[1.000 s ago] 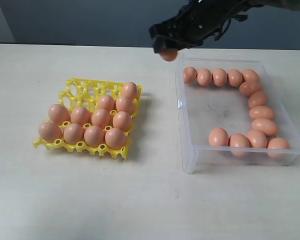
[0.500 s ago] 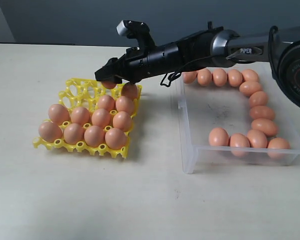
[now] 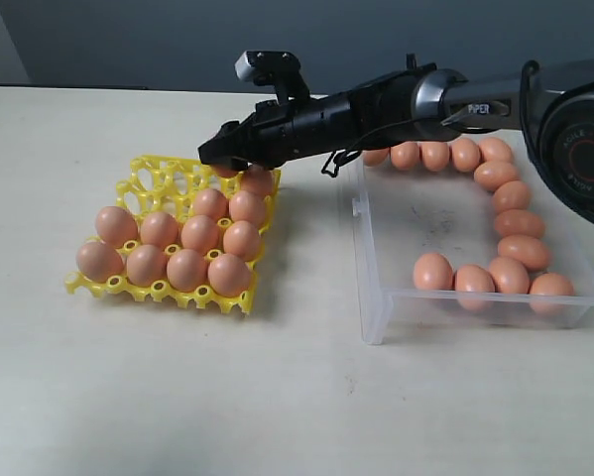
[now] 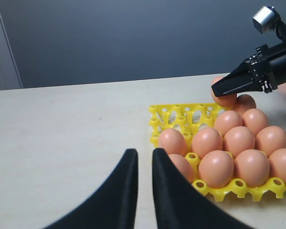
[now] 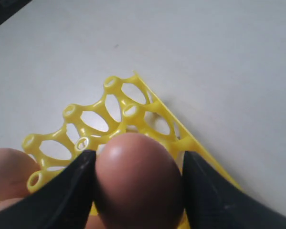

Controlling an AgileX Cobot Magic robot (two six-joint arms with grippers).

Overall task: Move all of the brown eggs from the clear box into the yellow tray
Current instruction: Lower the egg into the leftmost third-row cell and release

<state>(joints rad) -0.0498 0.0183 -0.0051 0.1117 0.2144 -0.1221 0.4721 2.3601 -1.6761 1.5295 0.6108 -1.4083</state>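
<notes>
Holds a brown egg [image 5: 135, 179] over the far end of the yellow tray [image 3: 160, 289] with the right hand [image 3: 225, 159].
Clamps that egg between widely parted fingers [image 5: 71, 191], just above an open cup next to the rearmost seated egg. Has the left hand [image 4: 143, 164] almost closed on nothing, well above the tabletop [image 3: 277, 397] near the tray. Shows other brown eggs [image 3: 187, 238] filling the tray's near rows, more lining three walls of the clear box [image 3: 376, 297].
</notes>
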